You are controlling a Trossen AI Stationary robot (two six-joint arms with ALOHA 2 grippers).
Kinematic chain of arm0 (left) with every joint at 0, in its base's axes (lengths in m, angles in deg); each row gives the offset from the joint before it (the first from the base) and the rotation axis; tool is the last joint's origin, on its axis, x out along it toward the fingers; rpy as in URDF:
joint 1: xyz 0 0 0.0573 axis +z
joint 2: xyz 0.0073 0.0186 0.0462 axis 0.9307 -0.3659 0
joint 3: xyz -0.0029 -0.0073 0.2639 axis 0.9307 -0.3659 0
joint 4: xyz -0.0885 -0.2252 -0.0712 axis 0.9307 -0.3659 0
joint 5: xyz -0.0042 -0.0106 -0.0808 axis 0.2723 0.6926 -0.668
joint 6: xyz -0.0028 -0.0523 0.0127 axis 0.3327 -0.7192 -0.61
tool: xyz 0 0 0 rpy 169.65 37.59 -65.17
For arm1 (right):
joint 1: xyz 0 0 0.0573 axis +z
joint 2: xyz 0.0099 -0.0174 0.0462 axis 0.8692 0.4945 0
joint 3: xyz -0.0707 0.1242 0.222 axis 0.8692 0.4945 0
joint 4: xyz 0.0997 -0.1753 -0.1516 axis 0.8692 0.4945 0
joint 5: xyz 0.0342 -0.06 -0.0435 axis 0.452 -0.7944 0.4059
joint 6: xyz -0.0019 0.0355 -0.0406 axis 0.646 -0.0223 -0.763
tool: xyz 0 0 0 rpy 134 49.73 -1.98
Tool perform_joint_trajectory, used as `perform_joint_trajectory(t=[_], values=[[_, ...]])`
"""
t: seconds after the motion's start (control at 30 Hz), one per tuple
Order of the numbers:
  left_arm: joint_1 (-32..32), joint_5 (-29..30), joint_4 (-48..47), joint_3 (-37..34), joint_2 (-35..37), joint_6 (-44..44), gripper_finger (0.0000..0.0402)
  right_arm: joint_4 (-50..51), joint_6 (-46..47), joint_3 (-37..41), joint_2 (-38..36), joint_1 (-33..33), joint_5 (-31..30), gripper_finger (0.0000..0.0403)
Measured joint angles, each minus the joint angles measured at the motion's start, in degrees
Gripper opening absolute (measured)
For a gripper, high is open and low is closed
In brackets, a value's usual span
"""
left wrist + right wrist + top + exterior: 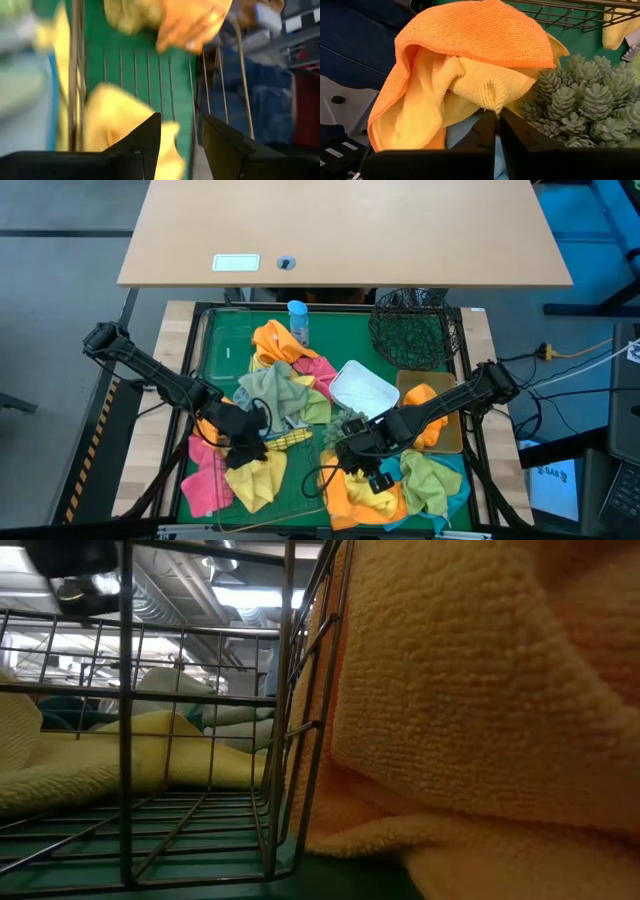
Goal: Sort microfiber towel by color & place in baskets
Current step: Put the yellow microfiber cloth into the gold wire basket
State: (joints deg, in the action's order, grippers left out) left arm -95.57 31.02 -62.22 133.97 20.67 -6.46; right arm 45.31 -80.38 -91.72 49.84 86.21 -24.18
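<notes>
A fuzzy orange towel [480, 690] sits right up against the low camera and fills the right side of that view. Beside it, on the left, are the thin bars of the square gold wire basket [200, 740], with a yellow towel [150, 755] lying inside it. Through the bars you can see pipes and lights on the room's ceiling.

From above, the table has a green mat [330, 330] on it, and a light brown desk top [340, 225] stands past the far edge. The floor around it is grey.

Going left to right on the mat: a pink towel [203, 475] and a yellow one [258, 480] lie at the near left. The left gripper [245, 442] hangs over the gold basket [285, 440] with its fingers apart and nothing in them. Behind it sit a clear bin [228, 355], an orange towel [278, 340], a blue spray bottle [297, 320] and a grey-green towel [270, 385].

In the middle is a white tray [362, 390], which looks empty. A fake green succulent [585, 100] lies near it. The right gripper [497, 125] is pinched shut on a yellow towel [485, 82] with an orange towel [470, 35] draped over it.

Far right, the round black wire-mesh basket [412, 325] looks empty. The tan tray [440, 435] holds an orange towel [425, 405]. A green towel [432, 485] lies at the near right.
</notes>
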Motion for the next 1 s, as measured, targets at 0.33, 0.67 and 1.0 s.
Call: perform_joint_trajectory(t=[0.33, 0.67, 1.0], values=[[0.0, 20.2, 15.1, 0.0, 0.0, 25.8, 0.0133, 10.9, -2.1, -14.5, -0.1, -1.3, -6.0, 0.0010], [0.1, 24.5, 29.8, 0.0, 0.0, 41.9, 0.0133, 18.8, -5.0, -31.5, -0.2, -4.2, -16.2, 0.0005], [3.8, 24.5, 33.4, 0.0, 0.0, 44.0, 0.0133, 16.7, -6.2, -36.6, -0.3, -8.2, -16.1, 0.0002]])
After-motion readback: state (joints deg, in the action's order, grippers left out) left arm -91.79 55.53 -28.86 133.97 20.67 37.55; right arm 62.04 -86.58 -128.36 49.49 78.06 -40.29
